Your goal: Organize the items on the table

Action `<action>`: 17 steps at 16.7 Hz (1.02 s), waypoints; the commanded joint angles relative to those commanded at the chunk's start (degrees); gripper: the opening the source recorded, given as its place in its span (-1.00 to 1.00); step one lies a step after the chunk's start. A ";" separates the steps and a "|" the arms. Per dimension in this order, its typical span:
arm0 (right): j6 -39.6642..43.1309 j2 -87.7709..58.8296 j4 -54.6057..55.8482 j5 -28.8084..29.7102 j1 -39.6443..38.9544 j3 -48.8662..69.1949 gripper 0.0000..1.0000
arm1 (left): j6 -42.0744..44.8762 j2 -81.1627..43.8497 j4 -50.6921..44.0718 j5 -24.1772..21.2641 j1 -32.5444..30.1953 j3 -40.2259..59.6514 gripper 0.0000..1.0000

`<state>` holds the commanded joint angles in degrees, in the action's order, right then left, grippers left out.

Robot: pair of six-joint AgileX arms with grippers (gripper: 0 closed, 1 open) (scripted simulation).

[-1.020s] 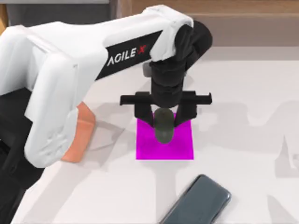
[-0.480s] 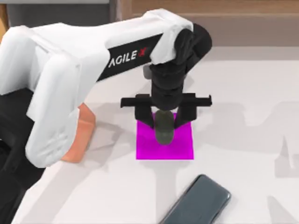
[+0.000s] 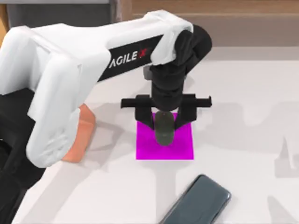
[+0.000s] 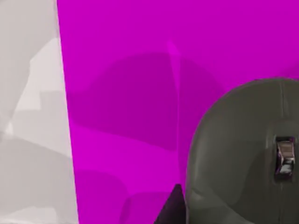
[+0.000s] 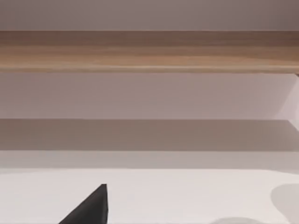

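The small dark grey mouse (image 3: 164,133) sits between the fingers of my left gripper (image 3: 164,122), which is shut on it over the magenta pad (image 3: 147,149). The left wrist view has the mouse (image 4: 243,154) close above the pad (image 4: 140,93), with one dark fingertip (image 4: 172,207) beside it. Whether the mouse touches the pad I cannot tell. The dark grey-blue smartphone (image 3: 198,201) lies flat near the front edge of the white table (image 3: 247,140). A dark fingertip (image 5: 91,207) of my right gripper shows in the right wrist view, over the table.
A salmon-orange phone stand (image 3: 79,135) stands left of the pad, partly under my left arm. The wooden and grey shelf unit (image 3: 224,18) runs along the back edge; it is also in the right wrist view (image 5: 149,51).
My left gripper has sunk slightly toward the magenta pad with the mouse in it. The smartphone and stand have not moved.
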<state>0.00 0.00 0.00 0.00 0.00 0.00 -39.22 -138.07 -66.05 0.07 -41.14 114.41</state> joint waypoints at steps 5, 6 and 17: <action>0.00 0.00 0.00 0.00 0.00 0.00 1.00 | 0.00 0.00 0.00 0.00 0.00 0.00 0.36; 0.00 0.00 0.00 0.00 0.00 0.00 1.00 | 0.00 0.00 0.00 0.00 0.00 0.00 0.51; 0.00 0.00 0.00 0.00 0.00 0.00 1.00 | 0.00 0.00 0.00 0.00 0.00 0.00 1.00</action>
<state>0.00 0.00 0.00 0.00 0.00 0.00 -39.22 -138.07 -66.05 0.07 -41.14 114.41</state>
